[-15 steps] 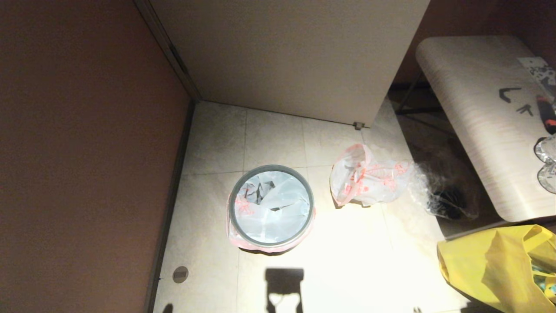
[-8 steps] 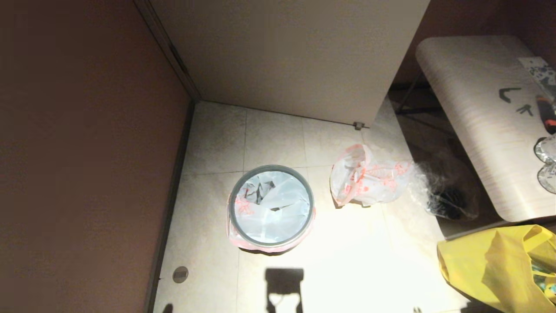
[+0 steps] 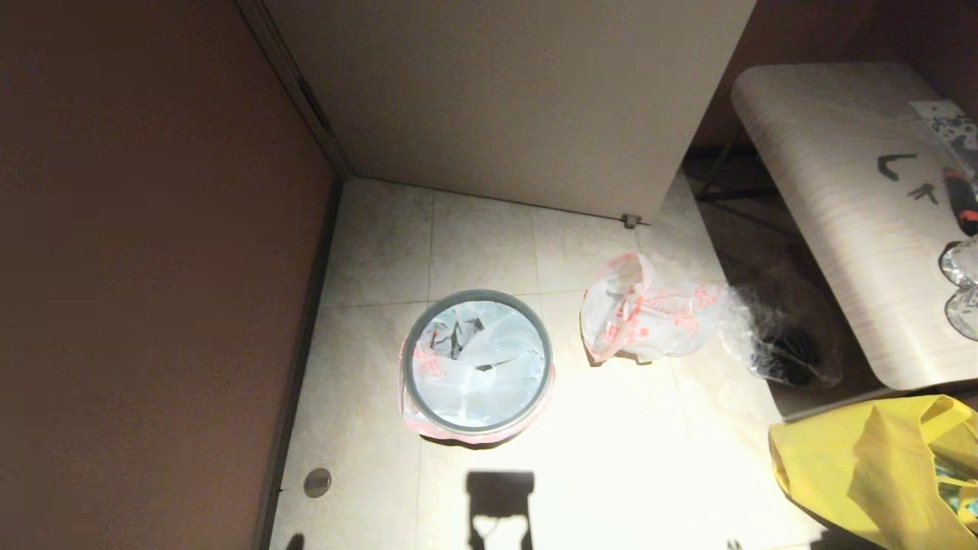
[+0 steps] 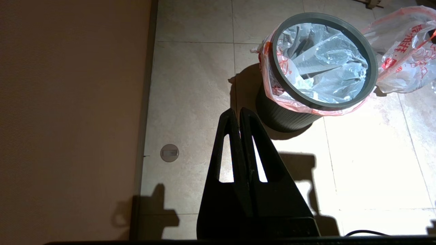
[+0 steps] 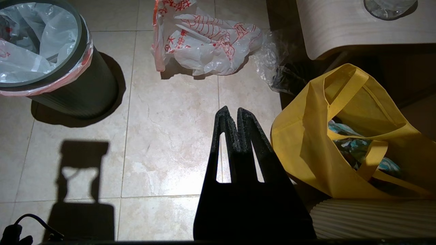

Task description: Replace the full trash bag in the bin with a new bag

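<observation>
The bin (image 3: 477, 426) stands on the tiled floor, black with a grey hoop rim. The new bag (image 3: 489, 367) lines it, its pinkish-red edge folded out under the hoop. The full trash bag (image 3: 649, 321), lumpy with red print, lies on the floor just right of the bin. Neither gripper shows in the head view. In the left wrist view my left gripper (image 4: 237, 110) is shut and empty, hanging short of the bin (image 4: 286, 117), new bag (image 4: 323, 68) and full bag (image 4: 405, 61). My right gripper (image 5: 232, 109) is shut and empty over bare floor, well short of the full bag (image 5: 207, 44) and bin (image 5: 85, 95).
A clear crinkly bag (image 3: 779, 344) with dark contents lies right of the full bag. A yellow bag (image 3: 871, 466) stands at front right, close beside my right gripper. A pale wooden table (image 3: 840, 214) is at right. A dark wall (image 3: 153, 267) runs along the left, a white panel (image 3: 504, 99) behind.
</observation>
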Controlling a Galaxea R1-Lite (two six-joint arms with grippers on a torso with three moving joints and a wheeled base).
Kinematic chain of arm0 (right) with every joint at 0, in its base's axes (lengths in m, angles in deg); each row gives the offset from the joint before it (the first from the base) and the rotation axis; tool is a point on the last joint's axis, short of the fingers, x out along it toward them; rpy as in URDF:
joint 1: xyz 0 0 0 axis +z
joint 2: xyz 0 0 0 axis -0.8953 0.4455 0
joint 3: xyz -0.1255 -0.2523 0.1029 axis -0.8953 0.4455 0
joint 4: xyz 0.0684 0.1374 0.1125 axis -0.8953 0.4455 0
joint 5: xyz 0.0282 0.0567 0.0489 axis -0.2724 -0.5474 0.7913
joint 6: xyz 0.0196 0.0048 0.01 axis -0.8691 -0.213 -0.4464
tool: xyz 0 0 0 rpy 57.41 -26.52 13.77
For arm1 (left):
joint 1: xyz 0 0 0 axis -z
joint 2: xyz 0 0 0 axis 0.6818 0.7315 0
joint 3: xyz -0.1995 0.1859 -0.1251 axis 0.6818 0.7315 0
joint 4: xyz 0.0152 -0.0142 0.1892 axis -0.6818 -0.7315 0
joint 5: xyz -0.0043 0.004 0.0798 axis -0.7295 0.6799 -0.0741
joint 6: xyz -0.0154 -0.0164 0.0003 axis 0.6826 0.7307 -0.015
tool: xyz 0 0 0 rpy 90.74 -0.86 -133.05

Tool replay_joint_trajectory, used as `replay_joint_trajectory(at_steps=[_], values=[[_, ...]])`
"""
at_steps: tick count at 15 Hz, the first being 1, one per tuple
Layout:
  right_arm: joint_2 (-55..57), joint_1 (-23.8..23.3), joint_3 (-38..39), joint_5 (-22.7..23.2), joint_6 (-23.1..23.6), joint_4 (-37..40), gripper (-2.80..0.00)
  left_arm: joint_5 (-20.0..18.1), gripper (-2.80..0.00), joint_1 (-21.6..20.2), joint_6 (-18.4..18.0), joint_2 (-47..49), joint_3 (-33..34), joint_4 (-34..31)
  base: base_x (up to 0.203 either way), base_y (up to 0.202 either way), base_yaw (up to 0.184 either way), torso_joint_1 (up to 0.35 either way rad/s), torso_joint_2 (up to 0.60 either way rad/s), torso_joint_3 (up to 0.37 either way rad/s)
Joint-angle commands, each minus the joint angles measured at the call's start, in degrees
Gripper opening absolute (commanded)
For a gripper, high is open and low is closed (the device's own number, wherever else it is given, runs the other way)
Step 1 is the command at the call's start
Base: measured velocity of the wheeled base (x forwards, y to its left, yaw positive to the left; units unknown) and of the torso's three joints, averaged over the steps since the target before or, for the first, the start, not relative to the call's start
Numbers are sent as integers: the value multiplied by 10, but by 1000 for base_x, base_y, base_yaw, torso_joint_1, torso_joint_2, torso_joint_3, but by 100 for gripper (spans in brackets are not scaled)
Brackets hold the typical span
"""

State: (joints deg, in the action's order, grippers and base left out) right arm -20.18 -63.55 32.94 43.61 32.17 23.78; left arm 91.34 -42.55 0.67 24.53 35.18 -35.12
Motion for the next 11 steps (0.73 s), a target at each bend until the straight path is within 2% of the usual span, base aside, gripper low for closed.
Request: replay_joint_trajectory(at_steps=[1,11], values=[[1,0,4,0,1,0,-280,1,-280,0,0,1,0,0,0,0,0,0,0,0],[1,0,5,0,-5,0,-280,1,-280,0,0,1,0,0,0,0,0,0,0,0]])
